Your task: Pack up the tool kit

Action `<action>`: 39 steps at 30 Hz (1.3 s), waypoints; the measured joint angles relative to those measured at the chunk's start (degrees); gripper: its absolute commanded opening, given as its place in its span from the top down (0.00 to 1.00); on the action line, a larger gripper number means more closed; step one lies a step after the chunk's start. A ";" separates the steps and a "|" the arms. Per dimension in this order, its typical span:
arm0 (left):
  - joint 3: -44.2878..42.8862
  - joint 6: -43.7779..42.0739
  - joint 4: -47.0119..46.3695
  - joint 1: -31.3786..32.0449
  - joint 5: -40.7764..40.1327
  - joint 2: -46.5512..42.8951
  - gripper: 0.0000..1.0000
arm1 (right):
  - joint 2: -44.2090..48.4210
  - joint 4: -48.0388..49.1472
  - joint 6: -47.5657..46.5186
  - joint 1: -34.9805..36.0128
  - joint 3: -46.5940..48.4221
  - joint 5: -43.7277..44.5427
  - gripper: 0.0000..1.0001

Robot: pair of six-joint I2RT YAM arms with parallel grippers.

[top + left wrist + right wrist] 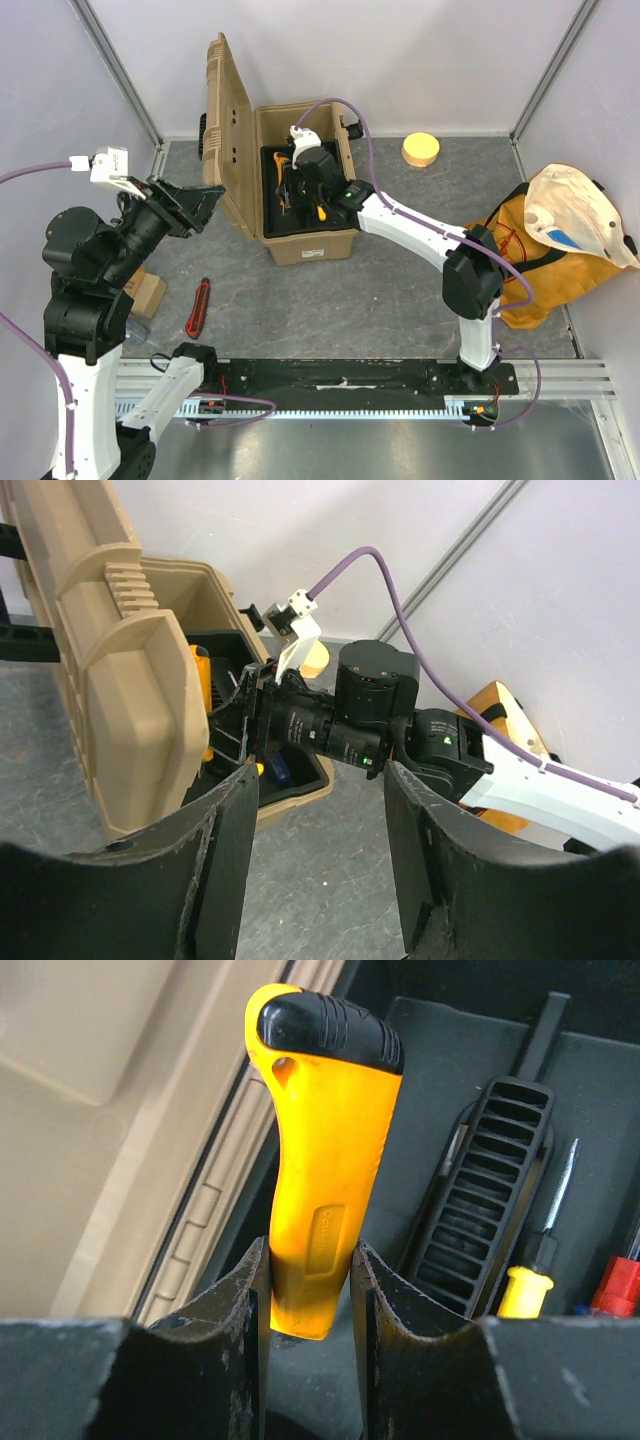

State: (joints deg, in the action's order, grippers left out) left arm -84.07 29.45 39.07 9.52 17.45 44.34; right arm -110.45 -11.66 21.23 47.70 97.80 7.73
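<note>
The grey table (380, 290) carried the toolbox (310, 245) at 12 o'clock, a disc (421, 149) at 1, a bag (545, 270) at 3 and a cutter (197, 308) at 8.

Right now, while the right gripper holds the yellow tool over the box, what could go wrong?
1. The right gripper pinches the yellow-handled tool only near one end, so it may pivot or slip.
2. The black tray already holds a small screwdriver; the tool could land across it.
3. The open left gripper is near the upright lid; a bump might swing it onto the right arm.
</note>
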 measured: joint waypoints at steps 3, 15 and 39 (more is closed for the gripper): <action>-0.02 -0.22 0.83 0.00 -0.98 -0.04 0.41 | -1.84 -0.26 0.15 -0.52 1.29 0.17 0.73; -4.15 -1.92 10.93 0.00 -24.00 0.26 0.39 | -7.13 -0.74 2.71 -0.94 5.42 0.74 0.62; 6.49 0.39 19.98 0.00 -42.69 2.14 0.34 | -8.33 -1.29 6.84 -0.68 7.41 1.81 0.53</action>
State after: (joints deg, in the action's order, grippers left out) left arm -77.58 29.85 59.05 9.52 -25.23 46.48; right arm -118.78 -12.95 28.08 47.03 105.21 9.54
